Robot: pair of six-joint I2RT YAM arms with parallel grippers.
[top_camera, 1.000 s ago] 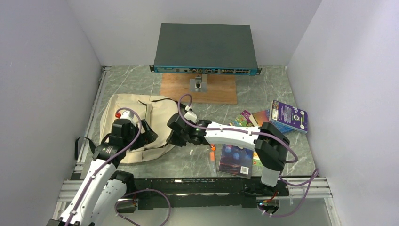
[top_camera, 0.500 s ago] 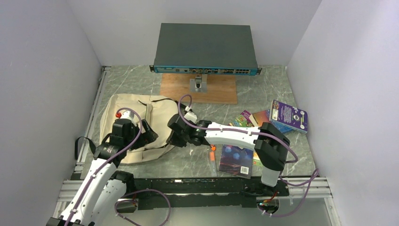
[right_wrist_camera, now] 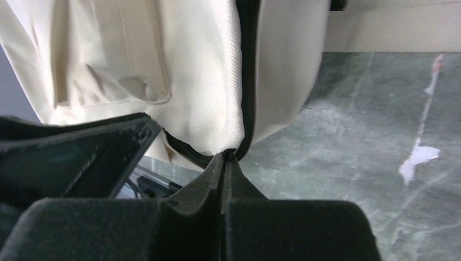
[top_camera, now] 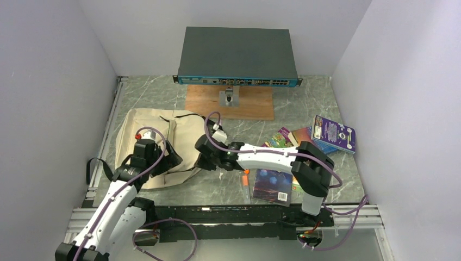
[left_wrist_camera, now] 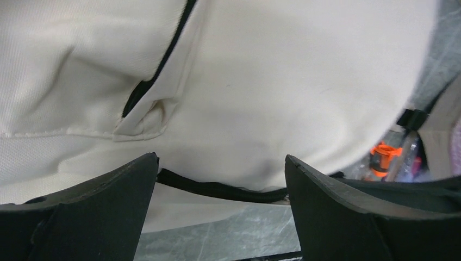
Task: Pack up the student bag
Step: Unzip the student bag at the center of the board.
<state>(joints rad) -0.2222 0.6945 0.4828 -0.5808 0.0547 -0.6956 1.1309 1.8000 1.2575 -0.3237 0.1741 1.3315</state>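
Bag (top_camera: 144, 125) sat at nine o'clock on the bench (top_camera: 217, 187). Right claw (right_wrist_camera: 224, 160), clenched on the zip (right_wrist_camera: 247, 81), had dipped slightly; left claw (left_wrist_camera: 220, 160) dropped too, released, straddling the hem (left_wrist_camera: 217, 190). Unzipping looked barely begun.

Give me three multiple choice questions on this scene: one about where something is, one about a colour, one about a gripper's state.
1. The student bag lies on the table's: A) right side B) left side C) wooden board.
2. Its zipper is: A) red B) blue C) black.
3. The left gripper is: A) open B) shut on a book C) shut on a pen.
Answers: B, the top view shows it left of the books; C, a black line on cream cloth; A, its jaws stand wide apart.
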